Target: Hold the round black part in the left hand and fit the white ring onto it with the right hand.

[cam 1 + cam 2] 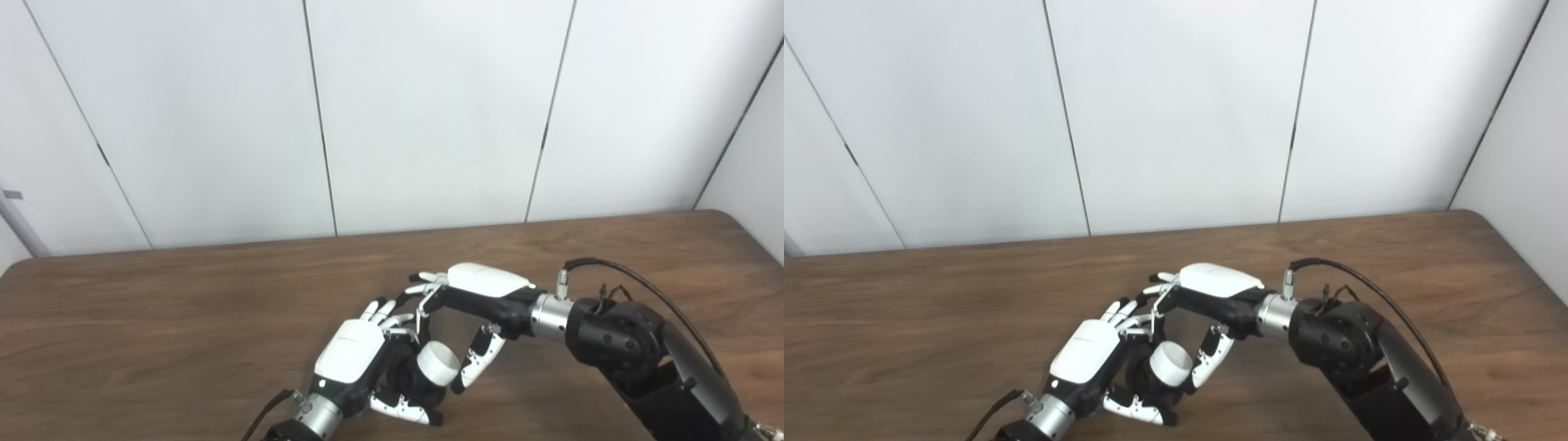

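Note:
My left hand (350,354) is low at the table's front, shut on the round black part (421,387). The white ring (438,362) sits on the end of that part and faces right, towards my right hand. My right hand (484,289) reaches in from the right above and beside the ring, open. Its fingers (424,286) stretch over my left hand's fingertips, but one bends down to the ring's top edge. Its thumb (476,362) hangs down just right of the ring, close to its rim; I cannot tell if it touches.
The brown wooden table (184,318) runs wide to the left and right of the hands. White wall panels (429,110) stand behind its far edge. My right forearm (637,355) with a black cable looping over it fills the lower right.

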Action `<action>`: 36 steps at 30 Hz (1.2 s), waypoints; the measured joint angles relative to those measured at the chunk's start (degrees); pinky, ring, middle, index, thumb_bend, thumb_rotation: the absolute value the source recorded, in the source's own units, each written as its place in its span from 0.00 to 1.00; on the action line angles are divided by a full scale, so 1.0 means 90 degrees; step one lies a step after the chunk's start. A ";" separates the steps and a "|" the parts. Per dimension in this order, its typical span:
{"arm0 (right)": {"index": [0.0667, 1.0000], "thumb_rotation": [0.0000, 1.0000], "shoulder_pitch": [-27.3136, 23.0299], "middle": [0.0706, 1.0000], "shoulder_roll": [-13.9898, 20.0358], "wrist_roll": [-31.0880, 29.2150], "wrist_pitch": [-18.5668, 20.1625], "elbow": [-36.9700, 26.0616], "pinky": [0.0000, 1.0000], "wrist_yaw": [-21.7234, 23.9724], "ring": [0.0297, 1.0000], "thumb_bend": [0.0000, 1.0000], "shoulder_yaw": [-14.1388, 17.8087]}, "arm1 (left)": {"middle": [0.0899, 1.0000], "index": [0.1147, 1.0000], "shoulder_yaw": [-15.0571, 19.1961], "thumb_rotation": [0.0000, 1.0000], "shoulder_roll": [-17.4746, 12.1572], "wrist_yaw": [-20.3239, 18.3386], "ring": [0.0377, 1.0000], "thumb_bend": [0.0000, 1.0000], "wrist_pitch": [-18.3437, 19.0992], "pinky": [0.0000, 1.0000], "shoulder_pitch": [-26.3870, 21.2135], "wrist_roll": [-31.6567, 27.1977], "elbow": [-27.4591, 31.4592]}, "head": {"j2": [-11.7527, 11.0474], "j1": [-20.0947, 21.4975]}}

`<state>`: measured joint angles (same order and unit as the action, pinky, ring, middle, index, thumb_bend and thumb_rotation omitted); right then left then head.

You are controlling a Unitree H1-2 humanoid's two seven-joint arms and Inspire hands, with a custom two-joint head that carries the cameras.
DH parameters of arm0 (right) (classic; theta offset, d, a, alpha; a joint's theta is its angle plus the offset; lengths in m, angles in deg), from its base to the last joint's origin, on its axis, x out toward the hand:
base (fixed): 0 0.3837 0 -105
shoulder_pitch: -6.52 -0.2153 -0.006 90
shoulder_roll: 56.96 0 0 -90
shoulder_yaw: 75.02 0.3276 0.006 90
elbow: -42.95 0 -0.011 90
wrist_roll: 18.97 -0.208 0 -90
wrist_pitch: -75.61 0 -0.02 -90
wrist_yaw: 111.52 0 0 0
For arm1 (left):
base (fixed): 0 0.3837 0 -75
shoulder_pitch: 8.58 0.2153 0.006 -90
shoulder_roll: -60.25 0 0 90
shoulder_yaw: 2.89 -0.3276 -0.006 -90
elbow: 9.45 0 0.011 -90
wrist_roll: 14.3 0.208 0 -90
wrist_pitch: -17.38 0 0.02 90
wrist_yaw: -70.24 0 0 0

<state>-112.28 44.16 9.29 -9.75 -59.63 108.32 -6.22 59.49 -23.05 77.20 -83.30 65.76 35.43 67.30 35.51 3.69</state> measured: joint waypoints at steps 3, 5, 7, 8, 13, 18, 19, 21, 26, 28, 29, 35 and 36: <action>0.44 0.13 0.0003 0.90 -0.0062 0.0001 -0.0028 0.0032 1.00 -0.0002 1.00 0.52 -0.0017 | 0.83 0.41 -0.0006 0.05 0.0001 -0.0021 0.96 0.52 0.0030 1.00 0.0036 0.0001 0.0054 | 0.0020 0.0010; 0.44 0.13 0.0004 0.90 -0.0120 0.0010 -0.0050 0.0062 1.00 -0.0015 1.00 0.52 -0.0020 | 0.83 0.41 -0.0009 0.05 0.0000 -0.0048 0.97 0.52 0.0077 1.00 0.0081 0.0001 0.0123 | 0.0020 0.0010; 0.44 0.13 0.0005 0.90 -0.0145 0.0032 -0.0063 0.0097 1.00 -0.0032 1.00 0.52 -0.0033 | 0.83 0.41 -0.0022 0.05 -0.0005 -0.0080 0.97 0.52 0.0099 1.00 0.0120 0.0001 0.0181 | 0.0039 0.0000; 0.44 0.13 0.0005 0.90 -0.0145 0.0046 -0.0070 0.0111 1.00 -0.0041 1.00 0.52 -0.0037 | 0.83 0.41 -0.0027 0.05 -0.0004 -0.0093 0.97 0.52 0.0100 1.00 0.0126 0.0001 0.0190 | 0.0049 0.0000; 0.44 0.13 0.0005 0.91 -0.0147 0.0082 -0.0199 0.0163 0.99 -0.0108 1.00 0.52 -0.0082 | 0.84 0.41 -0.0059 0.05 -0.0026 -0.0112 0.97 0.52 0.0098 1.00 0.0133 -0.0008 0.0210 | 0.0039 -0.0010; 0.44 0.13 0.0005 0.90 -0.0172 0.0111 -0.0309 0.0281 0.99 -0.0167 1.00 0.52 -0.0091 | 0.84 0.41 -0.0108 0.05 -0.0059 -0.0162 0.97 0.52 0.0094 1.00 0.0133 -0.0042 0.0229 | 0.0020 0.0010; 0.44 0.13 0.0007 0.91 -0.0178 0.0115 -0.0309 0.0296 0.99 -0.0172 1.00 0.52 -0.0091 | 0.85 0.41 -0.0115 0.05 -0.0064 -0.0169 0.97 0.52 0.0093 1.00 0.0133 -0.0049 0.0235 | 0.0020 0.0019; 0.44 0.13 0.0010 0.91 -0.0186 0.0120 -0.0309 0.0297 0.99 -0.0175 1.00 0.52 -0.0091 | 0.84 0.41 -0.0130 0.05 -0.0075 -0.0180 0.97 0.52 0.0092 1.00 0.0134 -0.0065 0.0246 | 0.0020 0.0039; 0.44 0.13 0.0010 0.91 -0.0188 0.0146 -0.0310 0.0296 0.99 -0.0175 1.00 0.52 -0.0091 | 0.84 0.41 -0.0150 0.05 -0.0102 -0.0201 0.97 0.52 0.0098 1.00 0.0186 -0.0077 0.0333 | 0.0039 0.0039; 0.44 0.13 0.0011 0.91 -0.0187 0.0146 -0.0311 0.0296 0.99 -0.0175 1.00 0.52 -0.0091 | 0.84 0.41 -0.0148 0.05 -0.0112 -0.0229 0.97 0.52 0.0099 1.00 0.0230 -0.0078 0.0394 | 0.0049 0.0039; 0.44 0.13 0.0011 0.91 -0.0187 0.0146 -0.0312 0.0296 0.99 -0.0175 1.00 0.52 -0.0090 | 0.84 0.41 -0.0147 0.05 -0.0115 -0.0236 0.97 0.52 0.0098 1.00 0.0238 -0.0079 0.0402 | 0.0049 0.0039; 0.44 0.13 0.0035 0.90 -0.0186 0.0145 -0.0323 0.0296 0.98 -0.0175 1.00 0.52 -0.0090 | 0.84 0.41 -0.0147 0.05 -0.0121 -0.0295 0.97 0.52 0.0100 1.00 0.0280 -0.0094 0.0458 | 0.0078 0.0029; 0.44 0.13 0.0038 0.90 -0.0186 0.0145 -0.0323 0.0296 0.98 -0.0175 1.00 0.52 -0.0090 | 0.84 0.41 -0.0146 0.05 -0.0121 -0.0299 0.97 0.52 0.0100 1.00 0.0287 -0.0095 0.0468 | 0.0078 0.0020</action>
<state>-111.94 42.48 10.60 -12.66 -56.97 106.75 -7.04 58.17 -24.14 74.51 -82.40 68.35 34.57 71.51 36.21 3.87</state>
